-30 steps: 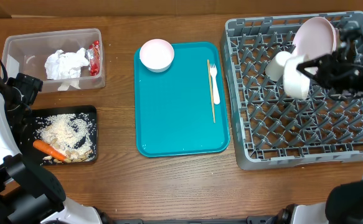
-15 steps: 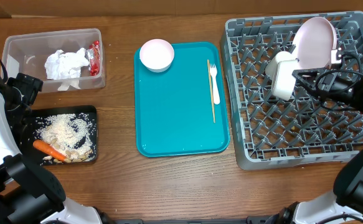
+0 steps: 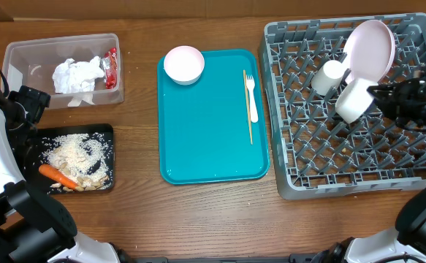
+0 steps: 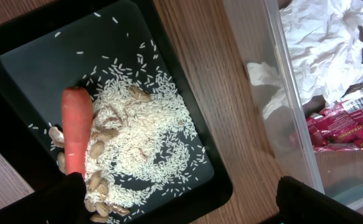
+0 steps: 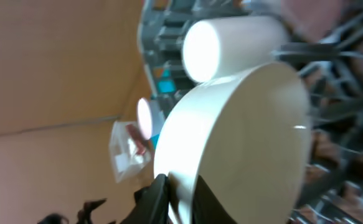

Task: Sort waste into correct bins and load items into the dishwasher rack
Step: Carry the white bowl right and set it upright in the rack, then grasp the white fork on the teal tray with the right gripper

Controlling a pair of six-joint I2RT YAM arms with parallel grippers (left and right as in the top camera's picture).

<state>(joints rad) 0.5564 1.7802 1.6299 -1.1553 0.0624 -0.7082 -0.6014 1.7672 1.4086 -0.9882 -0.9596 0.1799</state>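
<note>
Right gripper (image 5: pixel 175 196) pinches the thin rim of a small, smooth white bowl (image 3: pixel 354 102), one dark finger on each side. The bowl lies tilted over the pegs of the large square grey plastic rack (image 3: pixel 329 172), just beside a white cylindrical cup (image 3: pixel 327 77). That arm reaches in low from the right. Left gripper (image 4: pixel 190 208) hangs with fingers wide apart above the shallow black tray (image 4: pixel 19 56), which holds loose rice grains (image 4: pixel 144 155) and a smooth orange carrot (image 4: pixel 76 127).

Napkin (image 3: pixel 76 74), wrapper (image 3: pixel 111 67): contained in tub (image 3: pixel 23 50), left. Carrot (image 3: pixel 55 174), rice (image 3: pixel 77 152): held in tray (image 3: pixel 109 130) before it. Plate (image 3: pixel 370 45), cup (image 3: pixel 328 77): stood in rack (image 3: pixel 359 161), right.
</note>
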